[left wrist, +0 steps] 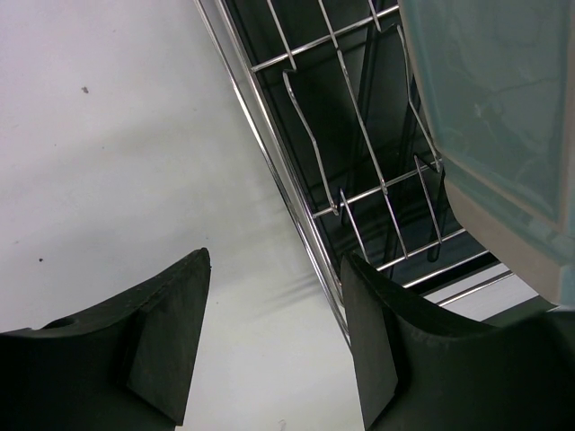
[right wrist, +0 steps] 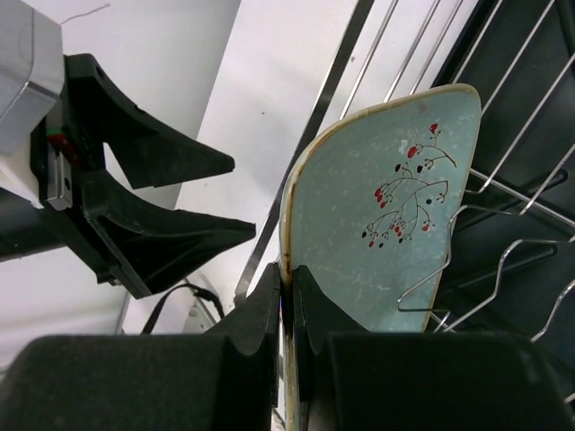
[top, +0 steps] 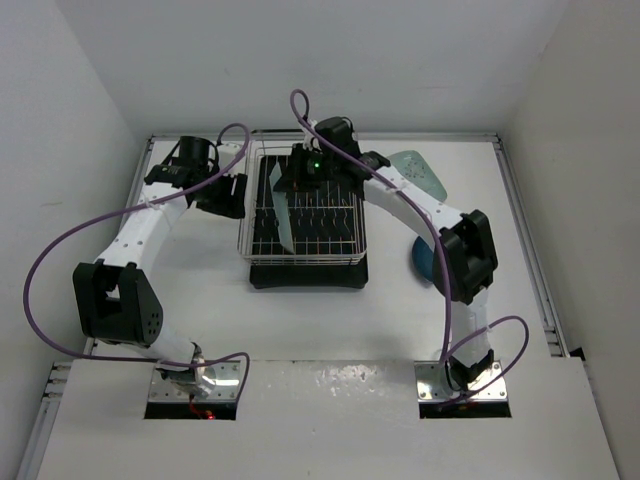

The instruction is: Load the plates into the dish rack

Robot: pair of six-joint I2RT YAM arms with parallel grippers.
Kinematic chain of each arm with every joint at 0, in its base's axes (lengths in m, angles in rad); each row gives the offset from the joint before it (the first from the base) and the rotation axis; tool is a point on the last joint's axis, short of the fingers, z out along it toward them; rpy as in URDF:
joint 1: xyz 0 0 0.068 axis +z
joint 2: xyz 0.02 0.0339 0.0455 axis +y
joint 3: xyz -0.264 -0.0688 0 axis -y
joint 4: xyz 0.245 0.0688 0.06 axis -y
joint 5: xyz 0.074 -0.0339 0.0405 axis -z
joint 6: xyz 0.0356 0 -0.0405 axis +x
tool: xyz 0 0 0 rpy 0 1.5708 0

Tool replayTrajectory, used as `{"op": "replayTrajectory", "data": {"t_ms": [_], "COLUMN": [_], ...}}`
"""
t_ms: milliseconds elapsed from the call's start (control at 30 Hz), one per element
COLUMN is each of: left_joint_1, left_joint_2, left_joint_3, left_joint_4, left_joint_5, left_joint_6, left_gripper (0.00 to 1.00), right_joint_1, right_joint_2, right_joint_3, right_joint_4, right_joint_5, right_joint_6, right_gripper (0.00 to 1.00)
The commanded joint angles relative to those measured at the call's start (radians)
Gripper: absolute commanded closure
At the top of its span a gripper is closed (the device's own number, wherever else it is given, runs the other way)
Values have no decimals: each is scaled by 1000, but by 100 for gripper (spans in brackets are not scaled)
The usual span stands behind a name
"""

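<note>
Jaws of the right arm [top: 410, 205] fill the bottom of its wrist view, clamped together on the thin rim of a mint-green plate [right wrist: 386, 215]. They pinch it near one rounded corner, with the face and its little red-and-black berry sprig rising beyond them. From above, that plate stands on edge inside the dish rack [top: 300, 262], toward its left side and tipped a little off upright. I cannot tell whether its lower edge is seated between the wires.

It looks stiff, thin and glazed, so I would guess it is light but slick and would chip if knocked against chrome. A pinch at one point on the rim lets it swing, so a hold near the middle of the top edge would steady it as it goes down between the bars.

The right arm reaches from its base up and across the rack, elbow out to the right, wrist bent down over the far-left corner. The left arm [top: 145, 230] arches round to the rack's left rim, its jaws apart and holding nothing, poised over bare desk [top: 200, 300] just beside the wire.

A second mint plate [top: 418, 170] lies flat on the desk right of the rack. The blue plate [top: 420, 265] is nearer, half hidden under the right arm.
</note>
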Motion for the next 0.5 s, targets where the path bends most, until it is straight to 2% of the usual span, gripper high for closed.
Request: {"op": "replayTrajectory", "data": {"t_ms": [0, 167, 467], "left_joint_1": [12, 12, 12], "left_joint_2": [5, 5, -4], "left_joint_3": [0, 0, 0], "left_joint_4": [21, 21, 21], "left_joint_5": [20, 20, 20], "left_joint_6": [4, 4, 4], "left_gripper": [36, 36, 36], "right_joint_1": [14, 0, -37], "right_joint_2": [-91, -75, 20], "right_joint_3": [30, -6, 10], "right_joint_4": [94, 111, 189], "right_joint_5": [14, 134, 157], "right_joint_6": [-3, 109, 307], "right_gripper": [100, 100, 100]}}
